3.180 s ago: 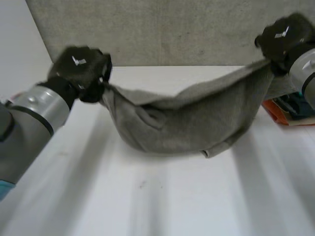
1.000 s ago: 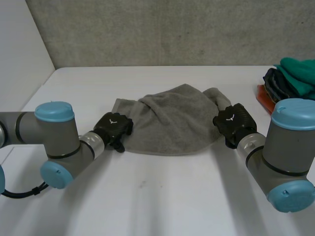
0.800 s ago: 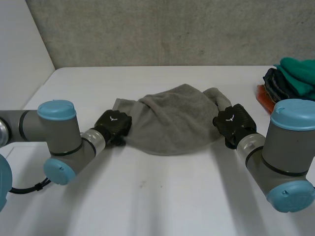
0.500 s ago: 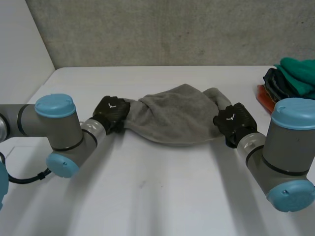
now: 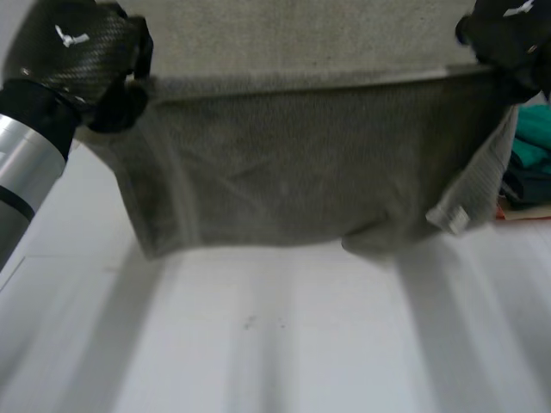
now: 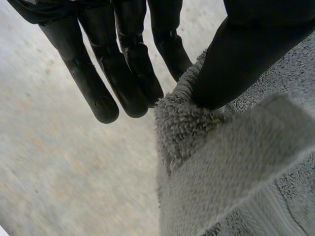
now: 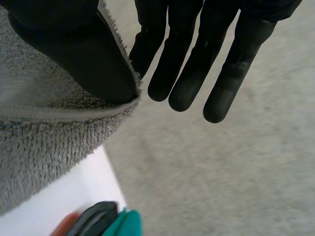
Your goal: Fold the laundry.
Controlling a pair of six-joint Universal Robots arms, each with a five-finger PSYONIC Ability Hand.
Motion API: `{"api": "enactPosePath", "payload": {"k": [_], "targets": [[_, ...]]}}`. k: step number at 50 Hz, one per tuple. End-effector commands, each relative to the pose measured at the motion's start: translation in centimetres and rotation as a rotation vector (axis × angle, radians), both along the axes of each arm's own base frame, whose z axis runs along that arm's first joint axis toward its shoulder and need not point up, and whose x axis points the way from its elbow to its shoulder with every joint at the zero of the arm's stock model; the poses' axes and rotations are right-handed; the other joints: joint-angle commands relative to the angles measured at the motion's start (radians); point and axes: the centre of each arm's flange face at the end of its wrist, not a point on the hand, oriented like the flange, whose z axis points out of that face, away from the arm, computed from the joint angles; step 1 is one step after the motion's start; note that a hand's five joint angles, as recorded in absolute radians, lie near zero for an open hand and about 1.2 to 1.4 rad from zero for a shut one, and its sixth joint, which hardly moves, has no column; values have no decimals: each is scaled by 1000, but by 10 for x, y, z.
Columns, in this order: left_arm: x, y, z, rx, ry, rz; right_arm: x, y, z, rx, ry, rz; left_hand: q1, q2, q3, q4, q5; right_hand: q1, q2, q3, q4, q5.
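grey terry towel [image 5: 284,163] hangs spread wide over the white table [image 5: 284,344], stretched by its two upper corners. the left hand [image 5: 77,60] has the corner at 10 o'clock in the head view, the right hand [image 5: 508,39] the corner at 2 o'clock. in the left wrist view the thumb pinches the towel's corner against one finger, while the other fingers [image 6: 98,96] stand straight and free beside it. the right wrist view shows the same hold: thumb clamped on the corner's edge, the other fingers [image 7: 231,73] straight and clear of the cloth. the top edge runs nearly taut between the hands. the lower edge sags toward 6 o'clock; whether it touches the table is not clear. near 4 o'clock the lower corner is turned over and a small pale label [image 5: 456,219] shows. at 3 o'clock lies a pile of clothes [image 5: 534,138], teal on dark, resting on a flat orange thing [image 5: 516,211]. the towel covers much of both, so whether the orange thing is a tray cannot be told. the right hand is cut off at the view's edge. a grey wall [image 5: 301,34] stands behind.
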Motion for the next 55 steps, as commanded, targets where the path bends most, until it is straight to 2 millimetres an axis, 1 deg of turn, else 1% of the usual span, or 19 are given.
{"api": "enactPosePath", "payload": {"k": [1,6,9,12,16,17,19,22,27,34,38,39,43,45,47,50,52,53,55], "targets": [[-15,-36,-74,276,-121,2,16,-34,-79,255,156,24,253,202,204,199,254,276,223,203,197,231],[-30,-79,-128,355,-237,21,26,-62,-116,293,169,11,253,202,204,199,254,276,223,203,197,231],[-37,-101,-129,296,-271,51,31,-87,-125,224,149,-32,253,202,204,199,254,276,223,203,197,231],[-52,-130,-102,135,-263,99,36,-105,-118,118,116,-63,253,202,204,199,254,276,223,203,197,231],[-76,-145,-29,-146,-150,104,44,-130,-72,-171,-2,-83,253,202,204,199,254,276,223,203,197,231],[-79,-147,2,-251,-91,114,46,-135,-48,-297,-55,-83,253,202,204,199,254,276,223,203,197,231],[-79,-146,29,-341,-37,124,47,-136,-23,-416,-105,-83,253,202,204,199,254,276,223,203,197,231],[-82,-138,56,-435,27,122,43,-122,24,-603,-189,-77,253,202,204,199,254,276,223,203,197,231],[-74,-111,77,-455,50,115,44,-102,37,-629,-165,20,253,202,204,199,254,276,223,203,197,231],[-50,-94,9,-238,-62,112,42,-76,-5,-375,-37,150,253,202,204,199,254,276,223,203,197,231],[-37,-89,-53,-49,-121,108,40,-64,-54,-122,46,208,253,202,204,199,254,276,223,203,197,231],[-34,-84,-77,19,-135,98,37,-60,-77,-14,75,226,253,202,204,199,254,276,223,203,197,231],[-30,-72,-121,126,-163,64,37,-53,-148,251,162,275,253,202,204,199,254,276,223,203,197,231],[-30,-70,-135,149,-176,53,39,-51,-186,346,218,288,253,202,204,199,254,276,223,203,197,231],[-31,-69,-157,185,-191,40,39,-51,-204,388,239,293,253,202,204,199,254,276,223,203,197,231],[-31,-68,-167,201,-198,38,40,-55,-225,418,242,279,253,202,204,199,254,263,209,190,184,218],[-31,-68,-168,204,-199,38,41,-58,-231,414,224,270,253,202,204,199,254,-58,-112,-131,-138,-103],[-31,-68,-168,201,-198,39,41,-61,-233,407,184,256,253,202,204,199,254,-424,-477,-497,-503,-469],[-31,-68,-167,199,-195,41,39,-65,-234,412,118,234,253,202,204,199,254,-647,-700,-720,-726,-692]]}}
